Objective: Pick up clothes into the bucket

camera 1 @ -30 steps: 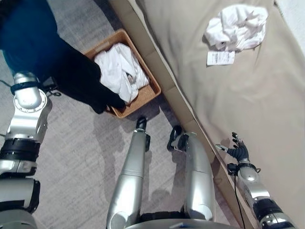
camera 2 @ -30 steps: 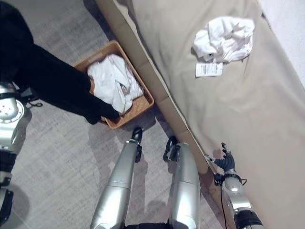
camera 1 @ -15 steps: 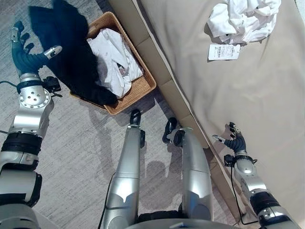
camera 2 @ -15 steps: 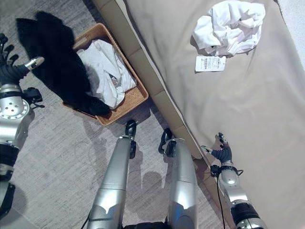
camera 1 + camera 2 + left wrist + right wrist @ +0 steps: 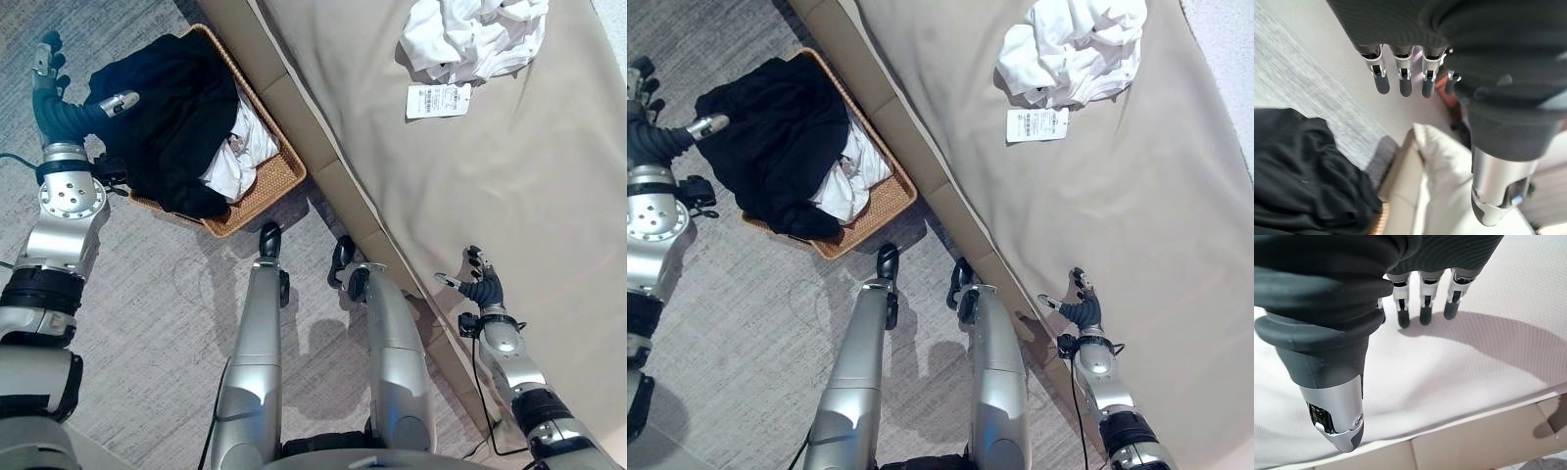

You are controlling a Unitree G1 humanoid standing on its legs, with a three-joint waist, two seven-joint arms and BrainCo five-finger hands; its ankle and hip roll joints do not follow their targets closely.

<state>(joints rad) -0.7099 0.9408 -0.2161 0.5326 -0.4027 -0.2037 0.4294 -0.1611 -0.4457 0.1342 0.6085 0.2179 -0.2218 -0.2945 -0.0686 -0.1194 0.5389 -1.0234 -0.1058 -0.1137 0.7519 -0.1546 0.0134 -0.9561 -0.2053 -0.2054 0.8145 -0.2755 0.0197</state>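
The big beige bed (image 5: pixel 509 186) fills the right side, with white clothes (image 5: pixel 472 37) at its far end. On the left floor, the basket (image 5: pixel 269 184) holds black clothes (image 5: pixel 171 122). The left hand (image 5: pixel 64 108) beside it and the right hand (image 5: pixel 480 290) over the bed both have straight, spread fingers, holding nothing.

Illumination is even and moderately bright in both head views, with no glare on the bed (image 5: pixel 509 176) cover. Shadows are soft: a faint one lies on the carpet (image 5: pixel 167 323) beside the wicker basket (image 5: pixel 279 181), and the dark garment (image 5: pixel 171 127) shows little fold detail (near-black throughout). In the right wrist view the fingers (image 5: pixel 1425 308) of the right hand (image 5: pixel 1337 308) cast a broad soft shadow on the cover. In the left wrist view the left hand (image 5: pixel 1488 78) is sharp at close range; the background behind it is out of focus.
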